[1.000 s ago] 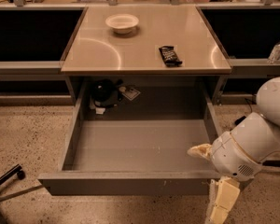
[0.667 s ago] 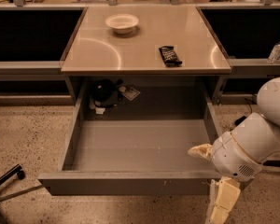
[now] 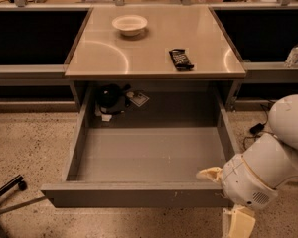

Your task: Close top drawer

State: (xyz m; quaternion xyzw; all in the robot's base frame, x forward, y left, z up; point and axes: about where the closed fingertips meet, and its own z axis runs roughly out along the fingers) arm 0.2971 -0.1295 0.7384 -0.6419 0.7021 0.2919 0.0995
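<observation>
Here we see a table (image 3: 154, 43) with a glossy tan top standing on a speckled floor (image 3: 35, 148), with dark shelves behind it on both sides. Below the top, the drawer (image 3: 149, 155) is pulled far out toward us. It is wide, shallow and grey, about as wide as the tabletop, and its mostly bare bottom is in full view. Its plain front (image 3: 134, 195) runs across the lower part of the view and carries a few small white scuffs right of centre.

The white arm (image 3: 275, 157) comes in from the lower right, its rounded wrist resting against the drawer's front right corner. The gripper (image 3: 222, 201) sits at that corner, and we see it spread wide, clasping nothing. One cream finger (image 3: 211, 174) pokes left over the inner side of the front's top edge. The other hangs outside and below the front, cut off by the bottom edge of the view. We cannot tell whether either finger touches the metal.

Inside the drawer, in its shadowed back part, a black object (image 3: 109, 97) sits at the left with a small white card (image 3: 138, 99) just beside it. On the tabletop a pale bowl (image 3: 129, 24) stands toward the back left, and a dark packet (image 3: 181, 58) lies well apart from it near the right front. A clear bottle (image 3: 294, 52) stands on the ledge at the far right.
</observation>
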